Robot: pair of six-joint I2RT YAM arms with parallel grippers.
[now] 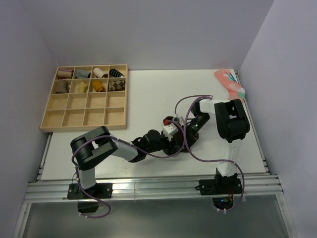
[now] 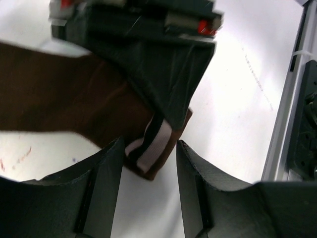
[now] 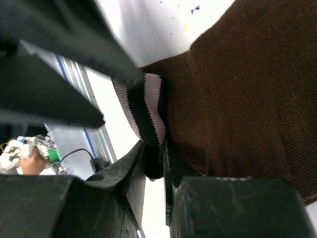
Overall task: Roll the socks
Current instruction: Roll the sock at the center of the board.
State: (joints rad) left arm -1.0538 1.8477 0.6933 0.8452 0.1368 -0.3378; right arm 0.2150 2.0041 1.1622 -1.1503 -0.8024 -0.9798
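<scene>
My right gripper (image 3: 154,158) pinches the striped cuff of the sock (image 3: 237,89), which lies on the table (image 1: 148,89), near-right of centre. My left gripper (image 2: 150,148) is open around that cuff.

From my screen, a white table (image 1: 148,99) is boxed in by plain pale grey walls (image 1: 148,29) behind it and along both its sides. An aluminium rail frame (image 1: 148,191) runs along the table's near edge, with a dull grey surface (image 1: 148,218) lower down. The light is soft and even.
</scene>
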